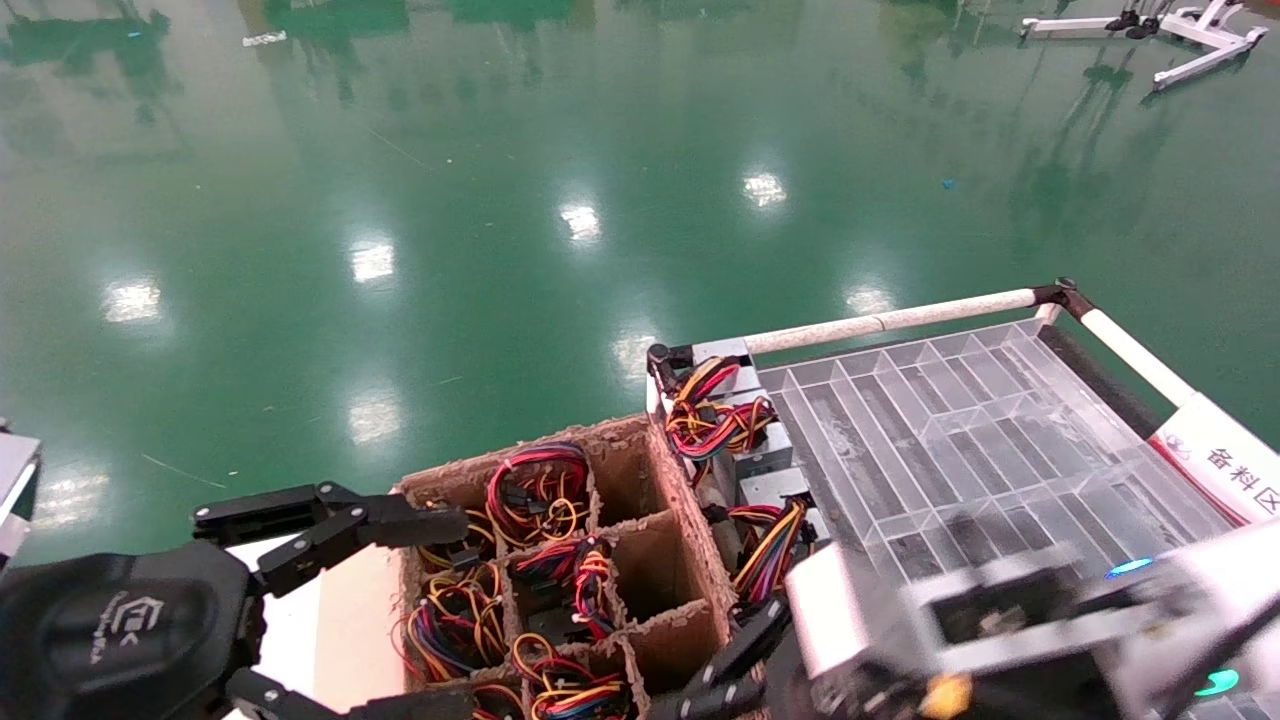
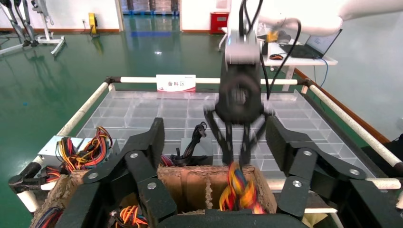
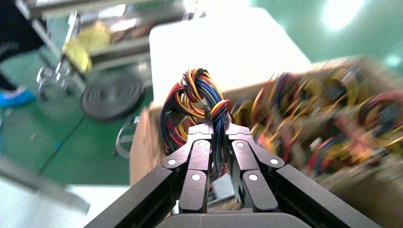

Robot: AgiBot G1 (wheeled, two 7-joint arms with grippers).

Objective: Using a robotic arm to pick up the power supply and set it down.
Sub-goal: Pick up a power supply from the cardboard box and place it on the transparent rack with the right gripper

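- Lifting straight up suits the power supply (image 3: pixel 199 107), whose wire loop sits clamped in the right end effector (image 3: pixel 216 124) over the cardboard box (image 1: pixel 640 560).
- Rising slowly should keep the wires from slipping or snagging the dividers.
- The left end effector (image 1: pixel 330 600) hangs open beside the box.

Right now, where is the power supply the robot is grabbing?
The power supply's wire bundle is pinched in the right tool, just above the cardboard box at its corner nearest the robot, beside the clear tray. Its metal body is hidden.

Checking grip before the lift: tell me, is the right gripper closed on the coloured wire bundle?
Yes, the right gripper pinches the power supply's wire bundle between its fingertips.
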